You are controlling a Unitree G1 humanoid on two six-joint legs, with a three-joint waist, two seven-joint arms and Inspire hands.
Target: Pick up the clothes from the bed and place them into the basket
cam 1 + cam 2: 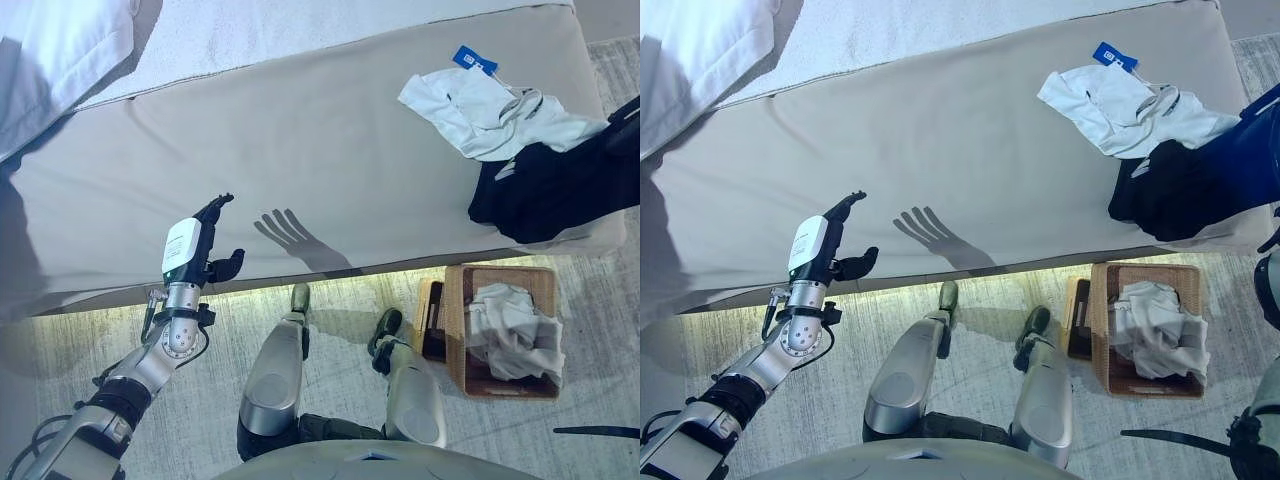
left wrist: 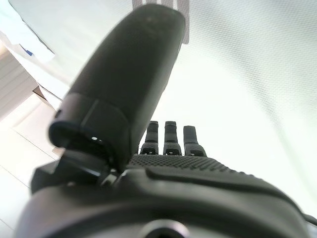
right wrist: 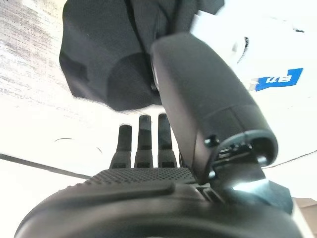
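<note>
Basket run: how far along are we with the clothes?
Partly done. The basket on the floor already holds a pale garment. The left robot hand is open and empty; the right robot hand holds the dark garment. The white garment still lies on the bed.

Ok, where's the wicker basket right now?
The rectangular wicker basket sits on the floor at the robot's right, below the bed edge under the black garment, with white cloth inside.

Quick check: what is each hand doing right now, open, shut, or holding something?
Left hand: open, fingers straight, holding nothing, raised at the bed's near edge.
Right hand: partly closed, holding the dark garment.
</note>
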